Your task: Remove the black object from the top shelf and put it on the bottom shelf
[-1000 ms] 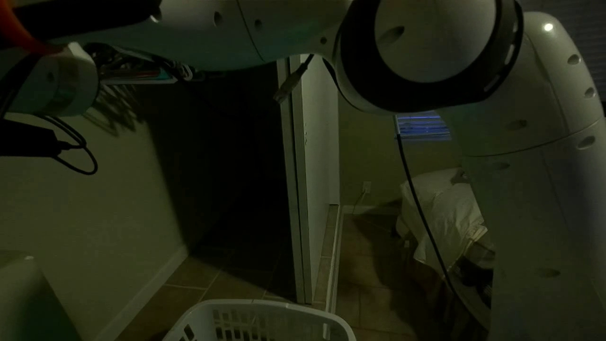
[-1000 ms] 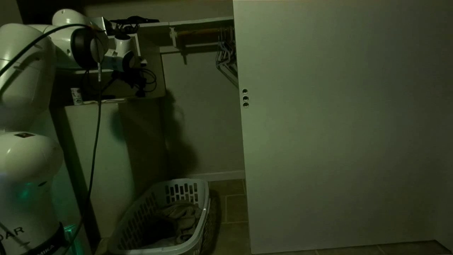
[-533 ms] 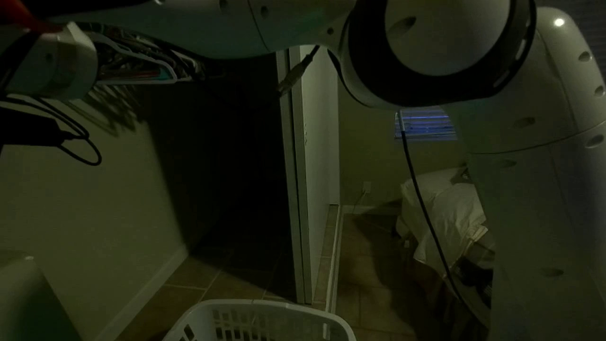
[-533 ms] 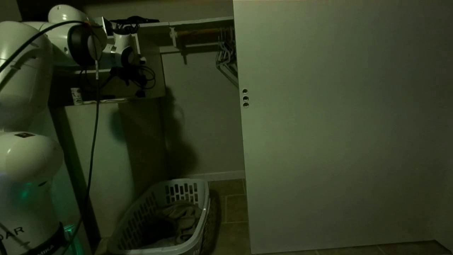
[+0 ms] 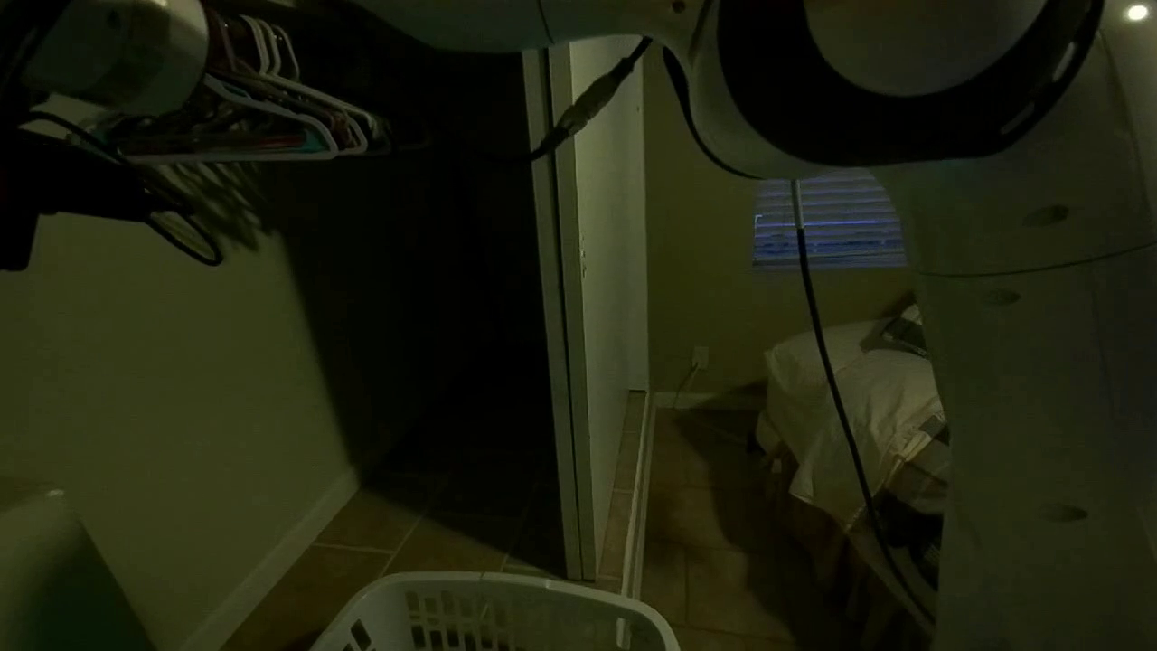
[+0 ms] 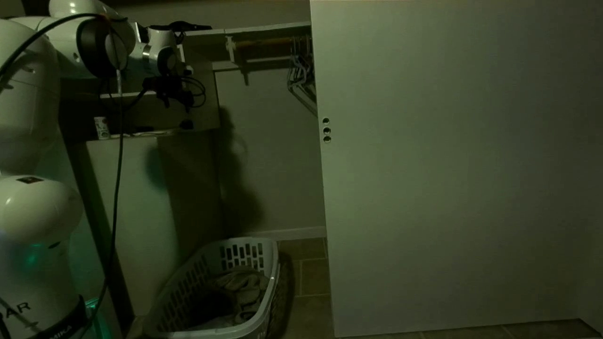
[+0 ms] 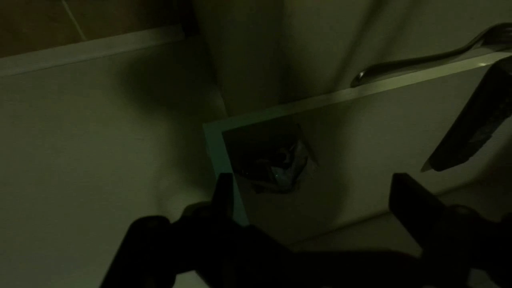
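Note:
My gripper (image 7: 313, 178) is open and empty, with its two dark fingers wide apart in the wrist view. It also shows in an exterior view (image 6: 176, 101), above the lower shelf (image 6: 160, 133). A dark, crumpled object with a shiny patch (image 7: 280, 168) lies on that shelf near its corner, beyond and between the fingers. It seems to be the small black lump in an exterior view (image 6: 186, 124), below the fingers. A long black object (image 7: 472, 120) lies farther along the shelf. A black item (image 6: 186, 25) rests on the top shelf (image 6: 264, 29). I cannot tell which is the task's black object.
A shelf edge (image 6: 127, 95) runs behind the arm above the lower shelf. A patterned cup (image 6: 101, 128) stands on the lower shelf. A metal item (image 7: 412, 64) lies along its edge. Hangers (image 5: 244, 127), a laundry basket (image 6: 273, 282) and a sliding door (image 6: 447, 165) are around.
The arm and gripper have risen and drawn away from the lower shelf. The small black lump has stayed on that shelf while the gripper moved up from it.

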Action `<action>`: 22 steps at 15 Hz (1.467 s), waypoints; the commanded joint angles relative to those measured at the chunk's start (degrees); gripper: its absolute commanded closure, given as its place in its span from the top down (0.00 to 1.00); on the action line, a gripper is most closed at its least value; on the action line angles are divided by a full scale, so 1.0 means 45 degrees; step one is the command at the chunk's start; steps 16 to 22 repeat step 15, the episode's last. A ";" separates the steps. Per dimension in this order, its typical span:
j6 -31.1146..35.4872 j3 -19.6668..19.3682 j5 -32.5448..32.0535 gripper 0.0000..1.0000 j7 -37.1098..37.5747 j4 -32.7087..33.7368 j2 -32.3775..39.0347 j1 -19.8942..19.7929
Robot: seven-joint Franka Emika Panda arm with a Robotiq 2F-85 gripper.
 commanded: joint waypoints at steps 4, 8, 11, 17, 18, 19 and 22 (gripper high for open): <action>-0.0757 0.0303 0.0683 1.00 -0.1914 -0.0919 -0.1189 -0.0466; -0.0908 0.0268 0.0864 1.00 -0.2736 -0.1633 -0.1808 -0.0569; -0.0751 0.0162 0.0649 1.00 -0.2629 -0.1167 -0.1379 -0.0328; -0.0751 0.0170 0.0719 1.00 -0.2773 -0.1371 -0.1549 -0.0362; -0.0751 0.0170 0.0719 1.00 -0.2773 -0.1371 -0.1549 -0.0362; -0.0751 0.0170 0.0719 1.00 -0.2773 -0.1371 -0.1549 -0.0362; -0.0751 0.0170 0.0719 1.00 -0.2773 -0.1371 -0.1549 -0.0362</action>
